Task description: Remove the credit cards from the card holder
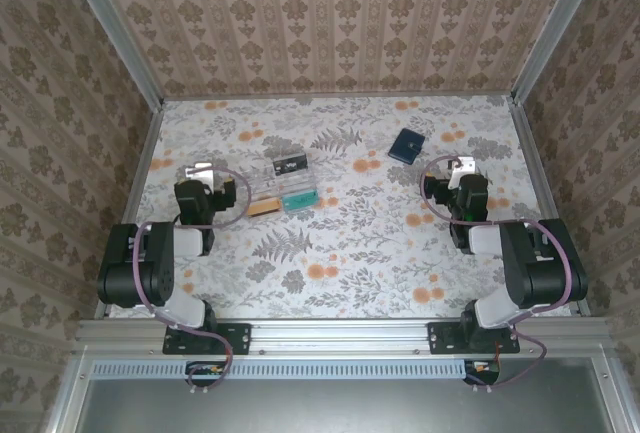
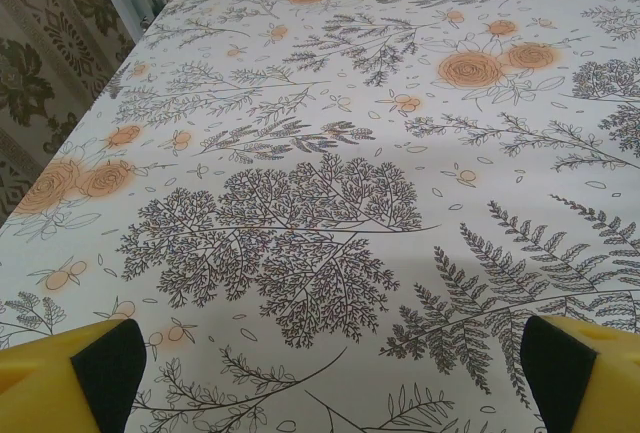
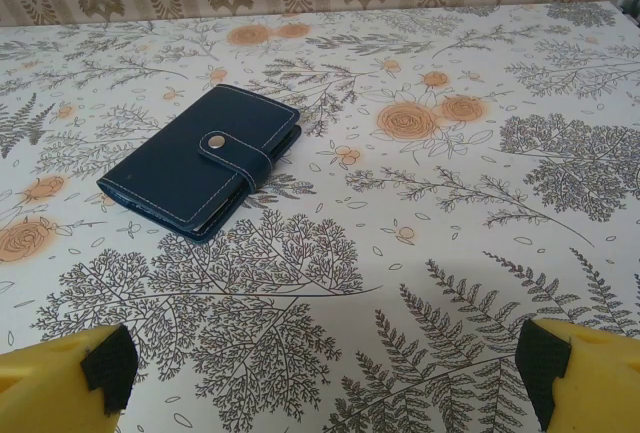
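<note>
Card holder (image 3: 205, 163) lies closed on the desk (image 3: 420, 253), far right, tab snapped over; its inside is hidden. Right hand (image 3: 325, 368) is released, nearer than the holder and apart from it. Left hand (image 2: 335, 378) is released over bare desk. Clear tray (image 1: 280, 181) sits left of centre, its contents too small to identify.

Left arm (image 1: 150, 268), right arm (image 1: 530, 268): bulky black joints, white-grey links, thin purplish cables (image 1: 244, 196) looping alongside. Black base plates (image 1: 205, 336), probably screwed down. Left gripper (image 2: 330, 373), right gripper (image 3: 325, 363): yellow fingers (image 2: 40, 393), black pads (image 2: 105, 373).
</note>
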### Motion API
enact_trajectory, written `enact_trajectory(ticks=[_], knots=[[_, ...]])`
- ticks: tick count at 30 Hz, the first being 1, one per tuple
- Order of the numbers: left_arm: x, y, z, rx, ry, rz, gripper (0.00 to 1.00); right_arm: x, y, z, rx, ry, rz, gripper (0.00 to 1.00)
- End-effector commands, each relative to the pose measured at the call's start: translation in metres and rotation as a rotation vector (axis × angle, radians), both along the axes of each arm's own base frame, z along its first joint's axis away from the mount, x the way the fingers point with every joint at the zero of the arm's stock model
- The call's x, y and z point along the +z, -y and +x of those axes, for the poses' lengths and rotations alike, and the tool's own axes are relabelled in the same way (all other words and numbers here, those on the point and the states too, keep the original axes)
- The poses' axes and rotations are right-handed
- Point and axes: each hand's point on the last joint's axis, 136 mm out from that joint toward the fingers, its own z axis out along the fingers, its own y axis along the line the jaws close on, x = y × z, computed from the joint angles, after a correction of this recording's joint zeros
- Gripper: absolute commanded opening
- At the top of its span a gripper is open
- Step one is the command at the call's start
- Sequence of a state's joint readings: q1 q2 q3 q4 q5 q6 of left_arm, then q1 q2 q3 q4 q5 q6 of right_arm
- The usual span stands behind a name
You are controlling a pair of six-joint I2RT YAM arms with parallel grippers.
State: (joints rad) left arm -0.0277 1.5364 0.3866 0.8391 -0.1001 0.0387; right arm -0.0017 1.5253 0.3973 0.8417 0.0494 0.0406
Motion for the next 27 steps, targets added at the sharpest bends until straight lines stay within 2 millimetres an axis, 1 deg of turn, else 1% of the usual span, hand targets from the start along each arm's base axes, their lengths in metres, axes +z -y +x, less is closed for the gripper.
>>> enact_trajectory(ticks=[1, 18, 25, 27], knots=[[0.0106, 0.0050, 0.0061, -0.023, 0.036, -0.004, 1.00, 0.0053, 0.0013, 0.0030, -0.016, 0.018, 0.001, 1.00], [0.0097, 0.0044, 0.0062, -0.029, 0.030, -0.015, 1.00, 0.0054, 0.0014, 0.0030, -0.016, 0.019, 0.001, 1.00], [0.0124, 0.0072, 0.0075, -0.050, 0.028, -0.021, 1.00, 0.0059, 0.0014, 0.0033, -0.016, 0.019, 0.001, 1.00], [0.0163, 0.0021, 0.0082, -0.025, 0.020, -0.029, 1.00, 0.0059, 0.0013, 0.0025, -0.016, 0.020, 0.001, 1.00]])
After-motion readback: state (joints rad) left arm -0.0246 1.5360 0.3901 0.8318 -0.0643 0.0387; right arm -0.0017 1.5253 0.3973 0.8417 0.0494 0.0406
